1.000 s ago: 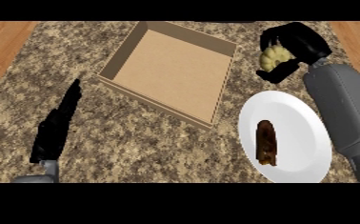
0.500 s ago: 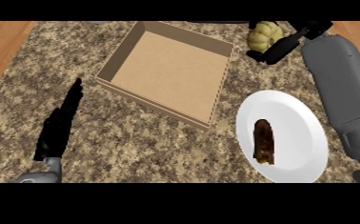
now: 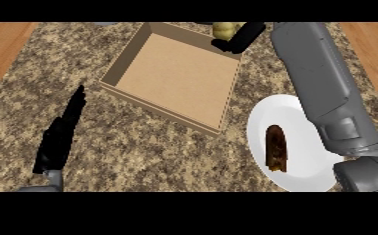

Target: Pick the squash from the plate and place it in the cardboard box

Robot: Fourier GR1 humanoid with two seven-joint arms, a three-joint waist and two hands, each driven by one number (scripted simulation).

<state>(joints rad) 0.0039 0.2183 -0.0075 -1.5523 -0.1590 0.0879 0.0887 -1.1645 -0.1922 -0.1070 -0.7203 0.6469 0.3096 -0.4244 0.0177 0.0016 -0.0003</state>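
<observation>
A yellow squash (image 3: pixel 225 28) shows at the top of the head view, just above the far right corner of the open cardboard box (image 3: pixel 177 76). My right hand (image 3: pixel 240 38) is curled round it and hides most of it. The grey right forearm (image 3: pixel 314 79) runs down the right side, over the white plate (image 3: pixel 291 146). On the plate lies a brown piece of food (image 3: pixel 276 148). My left hand (image 3: pixel 60 134) rests open at the lower left, fingers straight and pointing up, well clear of the box.
The box sits on a speckled stone counter (image 3: pixel 133 144). Wooden edges (image 3: pixel 13 41) show at the far left and far right. The box's inside is bare cardboard.
My right hand has carried the squash left and farther up, from beside the plate to the box's far right corner. The view has hardly shifted, so the box and plate sit as before.
</observation>
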